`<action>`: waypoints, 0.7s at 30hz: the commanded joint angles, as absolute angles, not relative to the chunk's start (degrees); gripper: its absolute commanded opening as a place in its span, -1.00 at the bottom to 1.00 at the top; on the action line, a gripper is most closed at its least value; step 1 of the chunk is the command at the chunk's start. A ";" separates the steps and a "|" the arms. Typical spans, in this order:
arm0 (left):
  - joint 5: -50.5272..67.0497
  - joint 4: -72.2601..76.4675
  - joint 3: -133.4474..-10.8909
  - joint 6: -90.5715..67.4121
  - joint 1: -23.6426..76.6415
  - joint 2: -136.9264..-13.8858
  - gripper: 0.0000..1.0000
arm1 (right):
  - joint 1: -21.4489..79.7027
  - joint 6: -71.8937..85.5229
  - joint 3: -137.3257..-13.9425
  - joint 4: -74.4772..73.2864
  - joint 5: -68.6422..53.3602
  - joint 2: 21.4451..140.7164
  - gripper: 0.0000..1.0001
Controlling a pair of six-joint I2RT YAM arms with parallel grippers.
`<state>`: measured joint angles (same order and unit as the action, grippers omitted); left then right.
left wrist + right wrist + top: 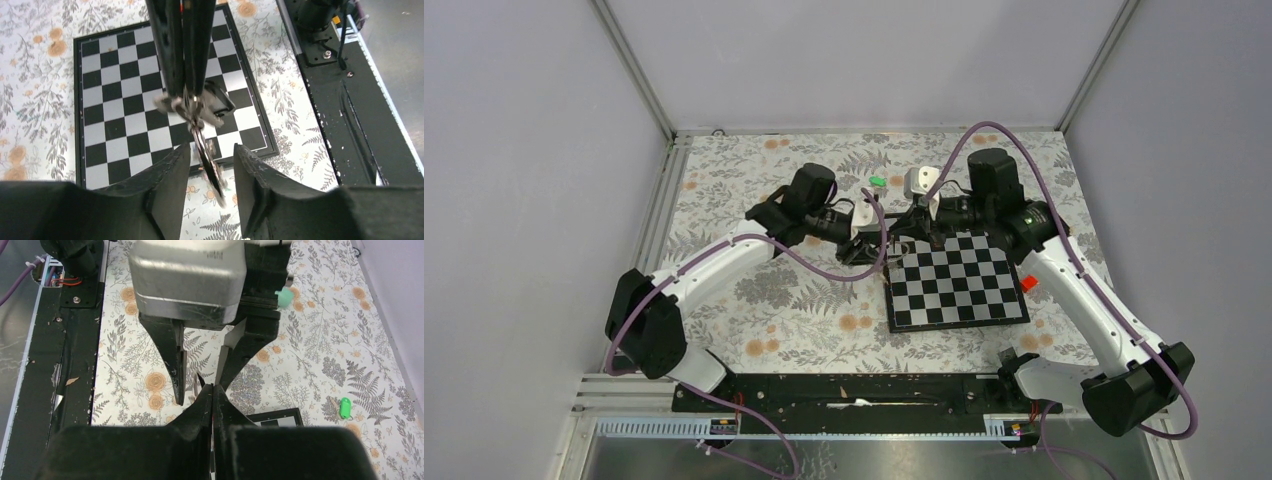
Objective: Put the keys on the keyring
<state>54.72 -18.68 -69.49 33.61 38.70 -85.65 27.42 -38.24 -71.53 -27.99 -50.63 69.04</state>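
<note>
My right gripper [904, 226] is shut on the keyring [192, 106], a silvery ring bunch held in the air above the chessboard's far left corner. A black tag-like piece [218, 100] sits against the bunch, and I cannot tell whether it is threaded on. A blurred part of the ring hangs edge-on between the pads of my left gripper [211, 150], which is open and not touching it. In the right wrist view my right gripper [213, 388] is pressed shut, facing the left gripper's fingers [177, 372]. The green-headed key [877, 181] lies alone on the floral cloth and also shows in the right wrist view [344, 407].
The chessboard [964, 300] lies right of centre, under both grippers. A small red piece [1028, 284] lies at its right edge. A teal object [285, 297] peeks out behind the left wrist. The black base rail [854, 390] runs along the near edge.
</note>
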 commanded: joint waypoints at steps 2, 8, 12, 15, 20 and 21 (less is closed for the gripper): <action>51.72 -16.49 -67.76 34.04 38.74 -83.22 -0.30 | 26.60 -37.62 -73.30 -26.29 -51.78 67.46 -1.00; 50.27 -17.99 -68.78 33.76 38.67 -83.45 -0.99 | 26.04 -37.79 -72.07 -25.75 -50.45 66.61 -1.00; 49.29 -19.94 -69.29 32.86 38.63 -82.09 -1.00 | 25.68 -37.59 -70.36 -24.78 -48.74 65.86 -1.00; 47.06 -22.64 -69.62 32.95 38.66 -80.62 -1.00 | 25.59 -37.01 -68.78 -23.61 -45.78 65.60 -0.98; 42.43 -28.72 -71.63 35.09 38.24 -77.78 -1.00 | 25.50 -36.64 -65.26 -21.09 -43.08 65.13 -0.78; 41.31 -29.95 -72.29 35.41 38.23 -77.32 -1.00 | 25.49 -36.31 -64.46 -20.35 -42.85 65.13 -0.74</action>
<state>45.69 -25.98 -67.92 33.26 38.57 -81.54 25.87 -37.43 -66.85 -24.67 -45.56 66.28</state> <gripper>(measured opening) 0.040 0.093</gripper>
